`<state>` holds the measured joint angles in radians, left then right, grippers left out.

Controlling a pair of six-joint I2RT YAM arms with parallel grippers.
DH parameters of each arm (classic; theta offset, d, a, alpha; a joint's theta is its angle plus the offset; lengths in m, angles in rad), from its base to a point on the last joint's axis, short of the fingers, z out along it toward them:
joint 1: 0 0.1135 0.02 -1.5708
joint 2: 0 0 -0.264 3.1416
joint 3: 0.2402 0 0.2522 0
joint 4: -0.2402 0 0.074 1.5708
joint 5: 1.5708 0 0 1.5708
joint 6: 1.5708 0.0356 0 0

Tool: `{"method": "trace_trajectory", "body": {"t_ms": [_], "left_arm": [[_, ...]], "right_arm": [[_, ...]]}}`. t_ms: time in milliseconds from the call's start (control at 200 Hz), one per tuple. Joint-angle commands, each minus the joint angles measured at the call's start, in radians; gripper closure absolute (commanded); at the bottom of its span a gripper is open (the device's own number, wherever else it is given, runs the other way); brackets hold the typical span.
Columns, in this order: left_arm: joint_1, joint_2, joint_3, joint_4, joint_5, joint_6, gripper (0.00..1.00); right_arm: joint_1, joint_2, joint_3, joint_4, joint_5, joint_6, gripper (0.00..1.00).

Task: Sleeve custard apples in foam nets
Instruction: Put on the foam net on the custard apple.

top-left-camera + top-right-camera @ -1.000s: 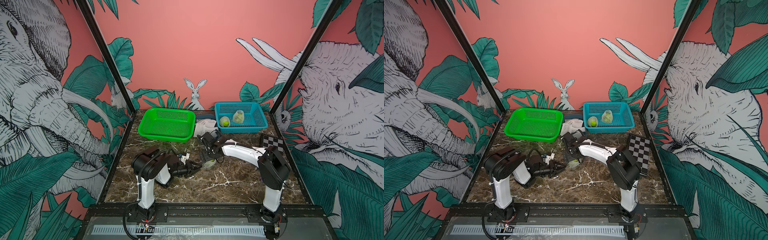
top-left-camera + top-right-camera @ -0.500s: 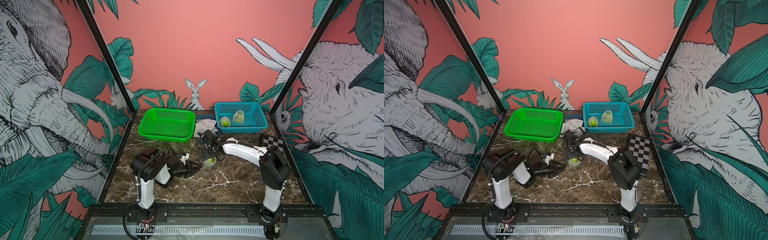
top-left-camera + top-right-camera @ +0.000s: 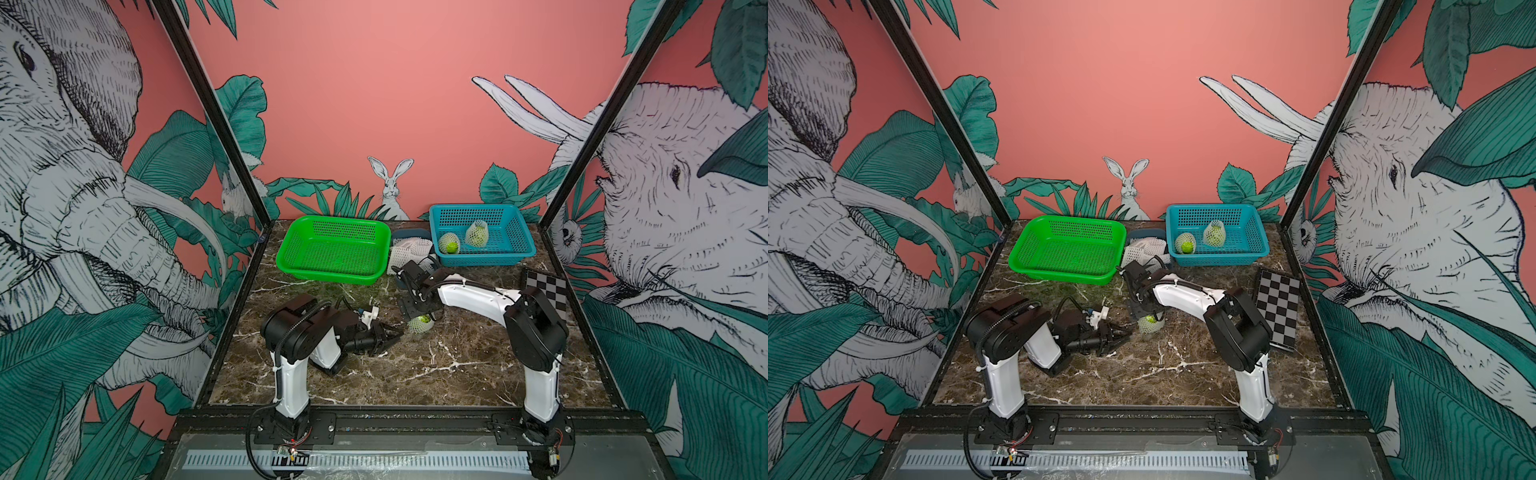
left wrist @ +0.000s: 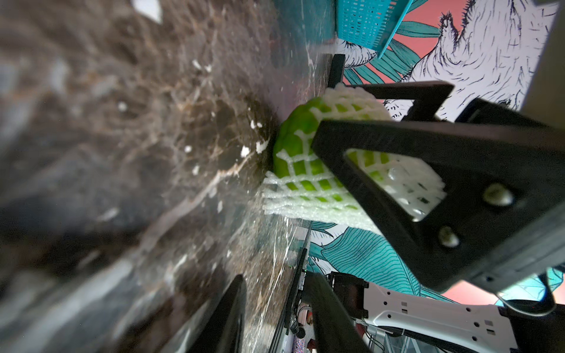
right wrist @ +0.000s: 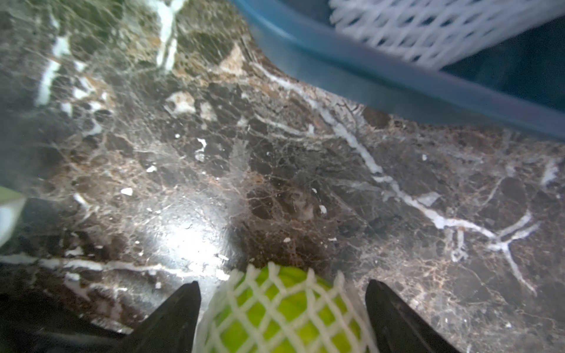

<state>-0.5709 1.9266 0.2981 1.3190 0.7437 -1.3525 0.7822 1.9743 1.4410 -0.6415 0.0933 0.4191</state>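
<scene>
One custard apple (image 3: 424,320) lies on the marble table, wrapped in a white foam net (image 4: 305,195). My right gripper (image 5: 282,287) hangs over it, open, one black finger on each side and hardly a gap to either. My left gripper (image 3: 398,332) lies low just left of that fruit, pointing at it, open and empty (image 4: 276,278). Two more netted custard apples (image 3: 449,243) (image 3: 477,233) sit in the blue basket (image 3: 519,249). Spare foam nets (image 3: 409,249) fill a grey-blue tub between the baskets.
The green basket (image 3: 291,257) stands at the back left with nothing in it. A checkerboard card (image 3: 546,291) lies at the right edge beside the right arm. The tub's rim (image 5: 367,79) is close behind the right gripper. Bare marble stretches toward the front.
The right gripper has drawn back slightly, so the netted fruit under it shows more in the top views, and its jaws have narrowed a little. The left arm has not moved.
</scene>
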Motion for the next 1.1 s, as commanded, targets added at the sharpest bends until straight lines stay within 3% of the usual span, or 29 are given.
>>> {"method": "trace_trajectory", "body": {"t_ms": [0, 310, 495, 755, 1090], "left_arm": [[-0.001, -0.006, -0.005, 0.019, 0.006, -0.004, 0.62], [-0.001, -0.004, -0.005, 0.020, 0.008, -0.005, 0.62], [-0.001, -0.012, -0.009, 0.021, 0.005, -0.004, 0.62], [-0.001, -0.010, -0.014, 0.027, 0.005, -0.003, 0.62], [0.000, 0.015, -0.011, 0.054, 0.006, -0.015, 0.62]], "right_arm": [[-0.009, 0.011, 0.023, -0.018, 0.003, -0.008, 0.12], [-0.011, -0.063, 0.052, -0.049, 0.061, -0.028, 0.01], [-0.011, -0.138, 0.040, -0.058, 0.089, -0.013, 0.01], [-0.004, -0.214, -0.099, -0.002, 0.021, 0.083, 0.01], [0.005, -0.164, -0.157, 0.047, -0.031, 0.114, 0.03]]}}
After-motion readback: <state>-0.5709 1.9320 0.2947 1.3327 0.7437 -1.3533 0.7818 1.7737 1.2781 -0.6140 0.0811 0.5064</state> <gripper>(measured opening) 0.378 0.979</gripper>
